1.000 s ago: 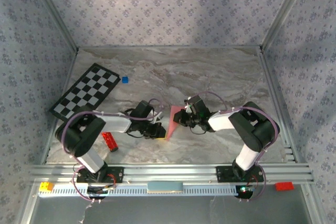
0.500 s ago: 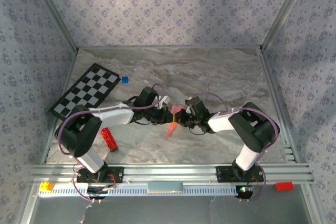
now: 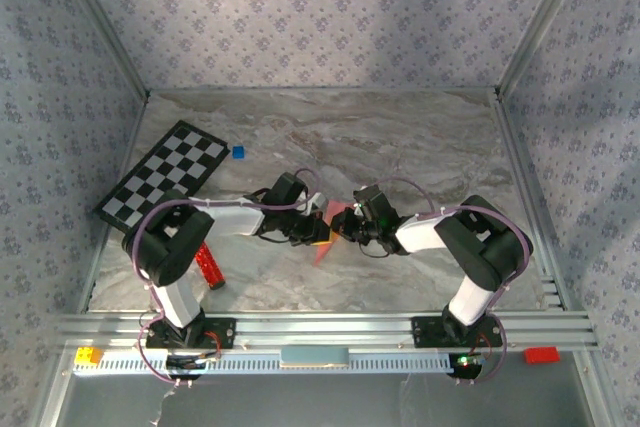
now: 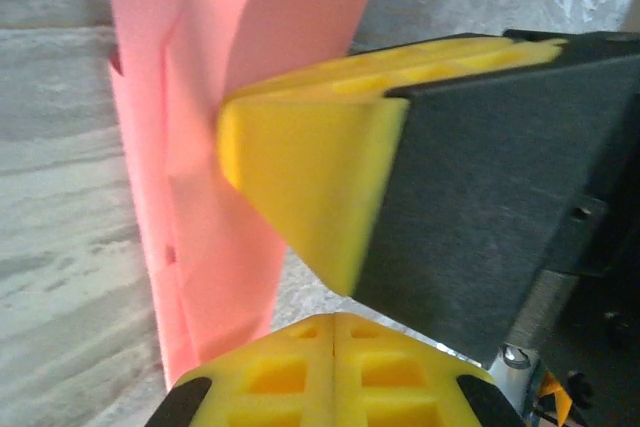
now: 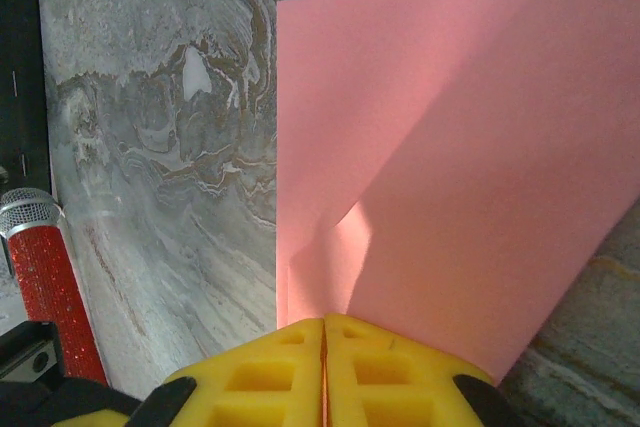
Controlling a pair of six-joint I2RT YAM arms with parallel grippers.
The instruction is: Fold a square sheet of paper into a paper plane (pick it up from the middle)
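Your right gripper (image 5: 323, 335) is clenched. Its two yellow pads meet at a seam, and the salmon-pink sheet of thin paper (image 5: 440, 167) runs straight into that seam, so it is grasping the sheet by a folded edge. Your left gripper (image 4: 333, 332) is clenched too, pads pressed together. The pink layers pass just beside them, and I cannot tell whether any edge is caught between them.

The sheet is on the grey marbled table (image 3: 420, 147), lying between the two grippers in the near middle, with a pointed corner reaching toward the arm bases.

My reading is that you are mid-fold, one gripper anchoring and the other setting a crease. To do it well, hold the right pinch firm and work the left pads along the fold line rather than away from it. Paper this thin would likely tear or slip if the two pull apart. Line the edges up before pressing, since a skewed crease will carry into every later fold.

The left wrist view shows overlapping layers and a yellow-padded black finger (image 4: 300, 197) of the other gripper close by, detail too small to make out from above. The right wrist view shows a red glittery microphone (image 5: 45, 287) lying on the table. The top view adds the black-and-white checkerboard (image 3: 165, 175) and small blue cube (image 3: 238, 152), well apart at the far left
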